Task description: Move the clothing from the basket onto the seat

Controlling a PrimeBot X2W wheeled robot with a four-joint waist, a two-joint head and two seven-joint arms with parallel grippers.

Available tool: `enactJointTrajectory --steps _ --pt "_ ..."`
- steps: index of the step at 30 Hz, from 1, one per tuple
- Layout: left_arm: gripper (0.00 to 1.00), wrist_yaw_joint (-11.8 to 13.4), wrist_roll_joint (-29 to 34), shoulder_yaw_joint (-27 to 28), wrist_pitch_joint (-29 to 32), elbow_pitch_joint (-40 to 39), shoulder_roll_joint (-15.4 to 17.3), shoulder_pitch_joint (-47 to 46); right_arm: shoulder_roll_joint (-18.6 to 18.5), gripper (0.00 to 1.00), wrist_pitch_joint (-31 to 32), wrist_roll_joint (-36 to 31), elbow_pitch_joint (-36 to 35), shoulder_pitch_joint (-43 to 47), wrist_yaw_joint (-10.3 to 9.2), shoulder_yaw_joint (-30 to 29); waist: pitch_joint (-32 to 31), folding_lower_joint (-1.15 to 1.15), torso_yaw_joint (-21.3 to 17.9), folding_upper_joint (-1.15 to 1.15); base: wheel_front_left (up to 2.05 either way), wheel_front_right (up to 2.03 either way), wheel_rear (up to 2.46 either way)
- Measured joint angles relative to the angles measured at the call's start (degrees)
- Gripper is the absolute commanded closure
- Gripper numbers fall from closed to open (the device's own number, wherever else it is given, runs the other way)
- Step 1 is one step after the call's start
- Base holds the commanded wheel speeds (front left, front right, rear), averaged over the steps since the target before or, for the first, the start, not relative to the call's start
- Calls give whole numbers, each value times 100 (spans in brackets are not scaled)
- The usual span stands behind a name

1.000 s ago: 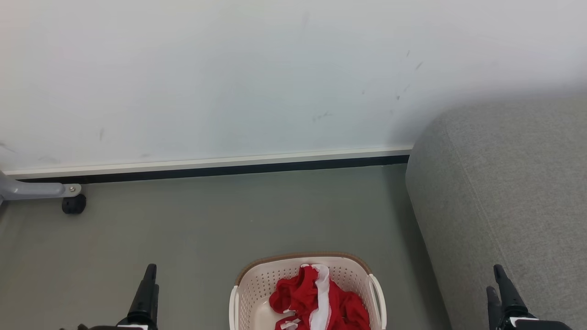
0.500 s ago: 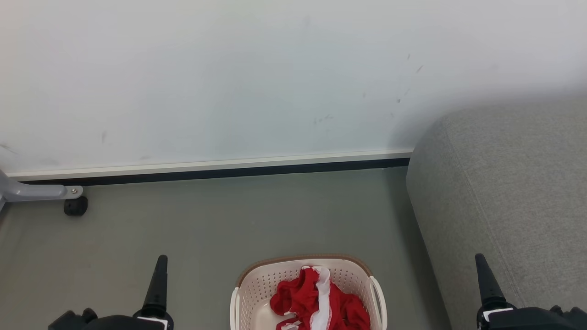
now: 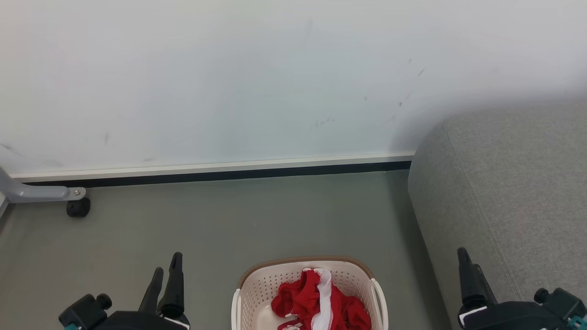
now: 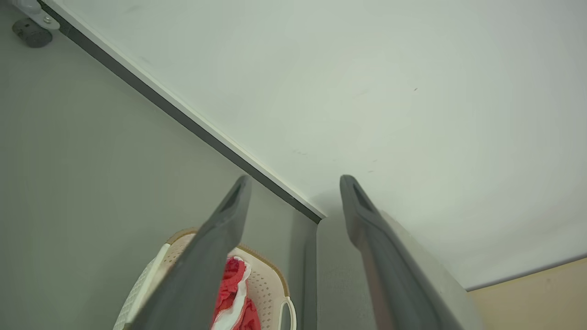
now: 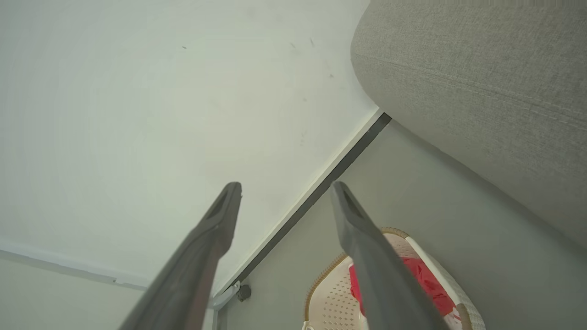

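We are facing a pale wall [image 3: 229,82] that is meeting the grey-green floor [image 3: 206,224] along a dark baseboard strip [image 3: 229,174]. On our right the seat [image 3: 513,192] is running back to the wall, its rounded edge dropping to the floor and leaving a narrow lane between it and the basket [image 3: 257,286]. The basket is sitting on the floor at the bottom centre of the head view, with broad open floor lying beyond its brown rim and to its left. The clothing [image 3: 302,300] is lying heaped inside the basket, red with a white band draped across. The left gripper [image 4: 296,179] is hovering over the floor left of the basket, fingers parted and holding nothing; the right gripper [image 5: 285,184] is hovering beside the seat's edge, likewise parted and empty. Far left, a small black caster [image 3: 78,207] is resting on the floor by the baseboard strip.
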Motion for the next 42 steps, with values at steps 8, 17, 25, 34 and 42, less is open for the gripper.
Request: enactJointTrajectory --steps 8,17,25,34,42 --pt "0 119 887 -152 -166 -41 138 15 -89 0 -157 -797 -25 11 -105 301 -30 0 11 0 0 0 0" --pt "0 265 1790 -275 -366 -121 252 166 -149 0 -353 -1603 -34 119 -246 576 -73 0 11 0 0 0 0" --pt "0 371 2531 -358 -525 -196 303 253 -175 0 -515 -2257 -92 138 -357 749 -122 0 10 0 0 0 0" --pt "0 475 3218 -415 -688 -289 332 330 -231 0 -672 -2893 -183 244 -463 940 -185 0 17 0 0 0 0" --pt "0 578 3858 -481 -868 -354 358 444 -252 0 -861 -3516 -276 281 -575 1139 -241 0 23 0 0 0 0"
